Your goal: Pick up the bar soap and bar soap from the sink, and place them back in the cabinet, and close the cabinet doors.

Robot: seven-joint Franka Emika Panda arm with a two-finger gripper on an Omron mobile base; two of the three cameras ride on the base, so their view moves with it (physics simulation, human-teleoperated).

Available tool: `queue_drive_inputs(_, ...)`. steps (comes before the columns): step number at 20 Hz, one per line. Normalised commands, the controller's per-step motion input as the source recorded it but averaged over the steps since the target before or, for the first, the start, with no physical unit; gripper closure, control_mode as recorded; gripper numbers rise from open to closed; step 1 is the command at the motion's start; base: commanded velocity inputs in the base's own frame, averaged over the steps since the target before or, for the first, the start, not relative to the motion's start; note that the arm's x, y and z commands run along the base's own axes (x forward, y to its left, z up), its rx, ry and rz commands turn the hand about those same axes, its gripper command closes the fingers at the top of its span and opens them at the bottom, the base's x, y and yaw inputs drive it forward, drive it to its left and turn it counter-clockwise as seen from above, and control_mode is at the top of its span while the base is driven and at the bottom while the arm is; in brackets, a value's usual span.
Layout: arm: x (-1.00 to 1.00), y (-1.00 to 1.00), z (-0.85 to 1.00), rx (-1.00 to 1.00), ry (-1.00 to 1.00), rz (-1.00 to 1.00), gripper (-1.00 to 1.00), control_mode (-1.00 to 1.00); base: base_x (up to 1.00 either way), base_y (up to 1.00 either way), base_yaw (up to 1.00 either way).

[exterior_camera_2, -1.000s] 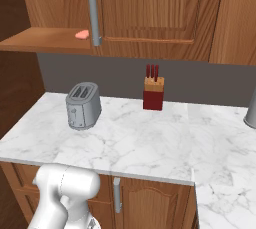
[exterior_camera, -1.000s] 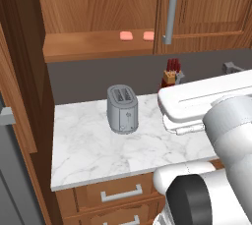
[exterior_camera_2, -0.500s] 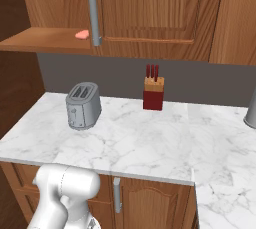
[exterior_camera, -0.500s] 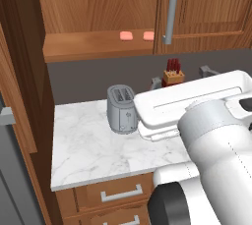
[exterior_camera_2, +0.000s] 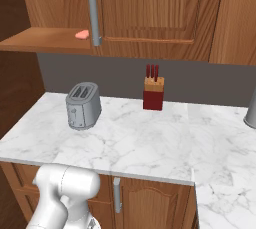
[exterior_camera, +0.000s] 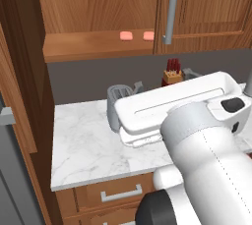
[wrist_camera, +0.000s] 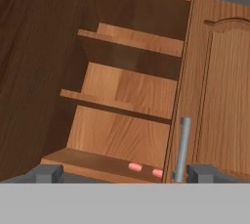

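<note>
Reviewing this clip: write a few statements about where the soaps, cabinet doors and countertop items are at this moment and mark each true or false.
1. Both bar soaps lie on the cabinet's bottom shelf. True.
2. Both cabinet doors are shut. False: the left door stands open; the right door is shut.
3. The toaster stands on the marble counter. True.
4. The knife block sits inside the cabinet. False: it stands on the counter against the back wall.
5. The gripper holds a soap. False: nothing lies between its fingertips.
</note>
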Motion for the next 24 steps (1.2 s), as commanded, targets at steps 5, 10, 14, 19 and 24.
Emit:
queue_drive_inputs(5,-0.1,0.32,-0.15,0.0,0.0,0.02,-1.0,-1.0,0.0,0.0,0.0)
queue_drive_inputs(10,-0.15,0.29,-0.09,0.0,0.0,0.01,-1.0,-1.0,0.0,0.0,0.0)
queue_drive_inputs(14,-0.07,0.37,-0.07,0.0,0.0,0.0,-1.0,-1.0,0.0,0.0,0.0)
queue_drive_inputs(19,-0.07,0.4,-0.02,0.0,0.0,0.0,-1.0,-1.0,0.0,0.0,0.0)
queue_drive_inputs(24,-0.15,0.31,0.0,0.0,0.0,0.02,-1.0,-1.0,0.0,0.0,0.0)
